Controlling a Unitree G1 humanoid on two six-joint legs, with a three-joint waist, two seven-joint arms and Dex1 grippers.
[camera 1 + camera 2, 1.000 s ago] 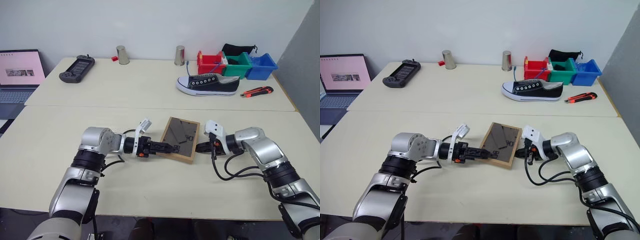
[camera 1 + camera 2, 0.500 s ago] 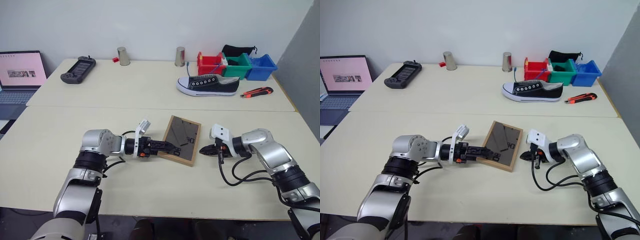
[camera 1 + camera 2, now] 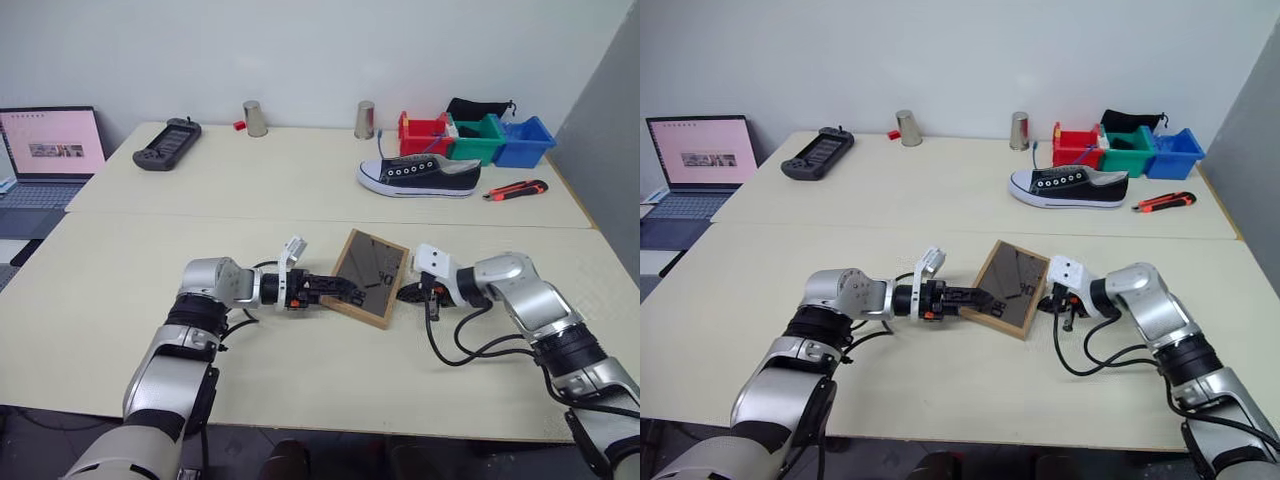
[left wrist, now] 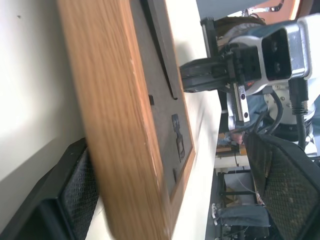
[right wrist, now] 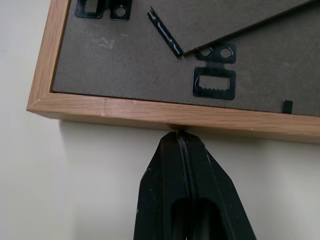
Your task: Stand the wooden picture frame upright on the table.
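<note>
On the pale worktop [image 3: 120, 290], near its middle and just this side of the seam, the wooden picture frame [image 3: 368, 277] lies face down, grey backing and folded stand uppermost. The left gripper [image 3: 338, 292] has its fingers spread around the frame's left edge, one below and one above. The right gripper [image 3: 403, 293], fingers pressed together, touches its tip to the opposite edge as a stop. The step in hand looks like securing that edge; next, pinch and tip the frame up.
</note>
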